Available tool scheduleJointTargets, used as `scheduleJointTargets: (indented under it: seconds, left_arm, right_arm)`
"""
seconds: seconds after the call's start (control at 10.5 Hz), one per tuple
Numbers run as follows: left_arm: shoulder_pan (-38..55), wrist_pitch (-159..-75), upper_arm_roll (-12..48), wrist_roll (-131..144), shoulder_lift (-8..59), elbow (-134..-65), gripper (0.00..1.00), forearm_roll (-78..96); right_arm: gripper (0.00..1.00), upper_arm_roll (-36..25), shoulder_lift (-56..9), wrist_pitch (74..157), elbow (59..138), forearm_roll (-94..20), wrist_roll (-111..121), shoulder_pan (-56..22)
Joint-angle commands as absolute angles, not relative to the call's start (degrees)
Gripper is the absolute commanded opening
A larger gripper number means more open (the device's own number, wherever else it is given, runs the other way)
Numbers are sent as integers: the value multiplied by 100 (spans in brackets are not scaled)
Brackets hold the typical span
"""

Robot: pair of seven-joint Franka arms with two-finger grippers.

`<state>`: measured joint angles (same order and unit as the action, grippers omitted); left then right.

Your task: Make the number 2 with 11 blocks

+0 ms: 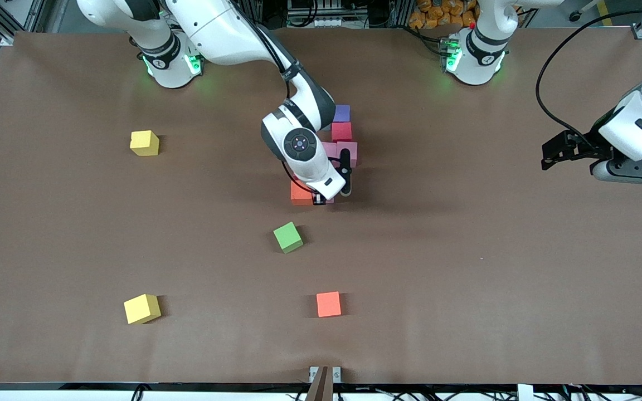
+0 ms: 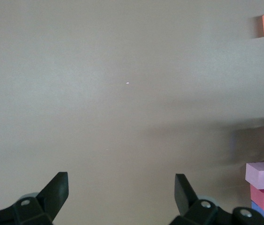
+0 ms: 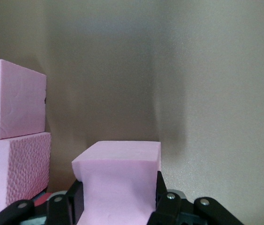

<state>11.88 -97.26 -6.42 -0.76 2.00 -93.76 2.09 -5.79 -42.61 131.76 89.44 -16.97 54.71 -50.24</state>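
While the number 2 [image 1: 339, 146] is only part built mid-worktop, perhaps half hidden under the arm, a green block [image 1: 288, 236] and a red one [image 1: 329, 304] lie loose nearer the camera. The right gripper [image 3: 117, 206] pinches a pink block [image 3: 120, 180] beside the stack; the left gripper [image 2: 121, 187] waits, fingers spread and empty.

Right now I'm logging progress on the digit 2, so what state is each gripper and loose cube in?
Right gripper: shut on a pink foam cube, over the part-built digit.
Left gripper: open, empty, waiting at its end of the table.
Green foam cube: loose, unplaced.
Red-orange foam cube: loose, unplaced.
Two yellow foam cubes: lying apart, untouched.
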Motion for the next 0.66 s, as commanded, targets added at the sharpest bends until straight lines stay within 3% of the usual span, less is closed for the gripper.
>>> scheduleJointTargets:
  seconds: [0.0,0.09,0.19,0.28,0.57]
  left_arm:
    - [1187,-9668,-650,-132,132,-9404,100,123]
    - [1187,-9668,-642,-132,132,-9404,100,123]
    - [1187,-9668,-642,-132,141,-9404,100,114]
    - [1195,-9677,-642,-132,149,-9404,100,114]
    - [1222,-9677,-642,-114,176,-9378,100,114]
  right_arm:
    - [42,-519,-4263,13245,9246,-1723,5652,-4904]
    - [53,-519,-4263,13245,9237,-1723,5643,-4904]
    - [93,-519,-4263,13245,9229,-1731,5616,-4896]
    - [100,-519,-4263,13236,9211,-1731,5608,-4878]
    - [100,-510,-4219,13184,9202,-1731,5599,-4852]
